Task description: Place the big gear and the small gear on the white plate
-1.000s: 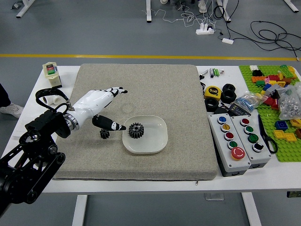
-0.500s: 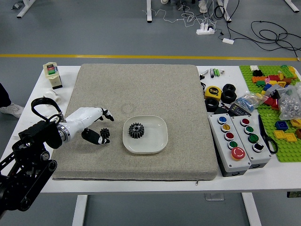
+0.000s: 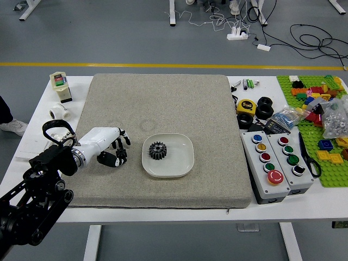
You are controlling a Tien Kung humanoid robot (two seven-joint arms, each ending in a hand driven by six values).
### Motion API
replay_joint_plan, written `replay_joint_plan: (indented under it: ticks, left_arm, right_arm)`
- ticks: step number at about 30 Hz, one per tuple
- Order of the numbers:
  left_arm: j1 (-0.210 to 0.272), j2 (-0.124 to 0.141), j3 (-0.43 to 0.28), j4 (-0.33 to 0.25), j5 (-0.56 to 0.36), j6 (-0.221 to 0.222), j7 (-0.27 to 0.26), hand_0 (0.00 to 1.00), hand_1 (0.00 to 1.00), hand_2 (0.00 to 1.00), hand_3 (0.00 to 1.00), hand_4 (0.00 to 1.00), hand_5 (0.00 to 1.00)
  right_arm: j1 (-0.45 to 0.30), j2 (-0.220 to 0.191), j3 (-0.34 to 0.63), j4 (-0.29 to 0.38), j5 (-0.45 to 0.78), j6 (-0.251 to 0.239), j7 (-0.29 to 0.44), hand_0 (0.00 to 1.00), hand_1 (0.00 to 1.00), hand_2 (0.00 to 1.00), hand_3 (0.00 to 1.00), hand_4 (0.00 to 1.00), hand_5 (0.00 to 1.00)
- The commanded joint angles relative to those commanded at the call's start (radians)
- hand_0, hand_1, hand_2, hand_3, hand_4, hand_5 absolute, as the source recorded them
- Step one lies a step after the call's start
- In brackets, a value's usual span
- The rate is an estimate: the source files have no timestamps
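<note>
Drawn back to the left with the black arm, away from over the plate's edge a second ago; next along, altered in shape at the left hand, now pinching with fingers bent down from above and thumb set low, around the small gear; apparently grasping it, though hard to say how firmly; on the grey mat or barely clear of it, cannot tell which, and still beside the plate, not in it; likely done, then, with reaching for this second piece, and probably ready to lift, carry rightward and lower; farther right, unmoved, sitting as before inside the white plate, toward its left side, with the big gear; so probably half finished, with only one placement left; best to come in over the bare right part of the plate, so as not to knock or land on the big gear; small and toothed in build, so liable to slip or twist if pinched off centre; at the far right, unchanged at the button box.
</note>
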Motion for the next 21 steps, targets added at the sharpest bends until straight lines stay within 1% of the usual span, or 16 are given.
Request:
replay_joint_plan:
  ticks: [1, 2, 5, 7, 8, 12, 17, 20, 21]
  left_arm:
    - [0.001, -0.001, -0.003, 0.002, 0.0, 0.005, 0.001, 0.281, 0.341, 0.43, 0.561, 0.735, 0.151]
    - [0.002, -0.001, -0.005, 0.003, 0.0, 0.009, 0.001, 0.213, 0.269, 0.374, 0.573, 0.77, 0.153]
    - [0.004, 0.001, -0.006, 0.008, 0.0, 0.017, 0.0, 0.213, 0.269, 0.374, 0.573, 0.77, 0.153]
    - [0.004, 0.001, -0.007, 0.011, 0.0, 0.013, -0.002, 0.213, 0.269, 0.374, 0.573, 0.77, 0.153]
    - [0.004, 0.001, -0.008, 0.011, 0.0, 0.011, -0.002, 0.198, 0.216, 0.326, 0.531, 0.661, 0.152]
    - [0.007, 0.0, -0.008, 0.007, 0.0, 0.007, -0.005, 0.198, 0.216, 0.326, 0.531, 0.661, 0.152]
    - [0.002, 0.002, -0.009, -0.032, 0.0, 0.031, -0.008, 0.196, 0.208, 0.306, 0.516, 0.661, 0.129]
    - [-0.006, 0.003, -0.004, -0.067, 0.0, 0.056, -0.01, 0.196, 0.208, 0.306, 0.516, 0.661, 0.129]
    - [-0.008, 0.003, 0.0, -0.077, 0.0, 0.064, -0.01, 0.196, 0.201, 0.3, 0.514, 0.671, 0.107]
  right_arm:
    - [0.0, 0.0, 0.0, 0.0, 0.0, 0.0, 0.0, 0.657, 0.671, 0.752, 0.563, 0.758, 0.612]
    - [0.0, 0.0, 0.0, 0.0, 0.0, 0.0, 0.0, 0.657, 0.671, 0.751, 0.562, 0.758, 0.611]
    - [-0.001, 0.0, 0.0, 0.0, 0.002, 0.0, 0.0, 0.657, 0.671, 0.751, 0.562, 0.758, 0.611]
    - [-0.002, 0.0, 0.0, 0.0, 0.002, 0.0, 0.0, 0.657, 0.671, 0.751, 0.562, 0.758, 0.611]
    - [-0.002, 0.0, 0.0, 0.0, 0.002, 0.0, 0.0, 0.658, 0.671, 0.752, 0.563, 0.758, 0.611]
    - [-0.005, 0.001, 0.001, 0.0, 0.0, 0.0, 0.0, 0.658, 0.671, 0.752, 0.563, 0.758, 0.611]
    - [-0.007, 0.001, 0.002, 0.0, -0.003, 0.0, 0.0, 0.658, 0.672, 0.751, 0.562, 0.758, 0.611]
    - [-0.008, 0.002, 0.002, 0.0, -0.005, 0.0, 0.0, 0.658, 0.672, 0.751, 0.562, 0.758, 0.611]
    - [-0.009, 0.002, 0.002, 0.0, -0.005, 0.0, 0.0, 0.658, 0.671, 0.751, 0.562, 0.758, 0.611]
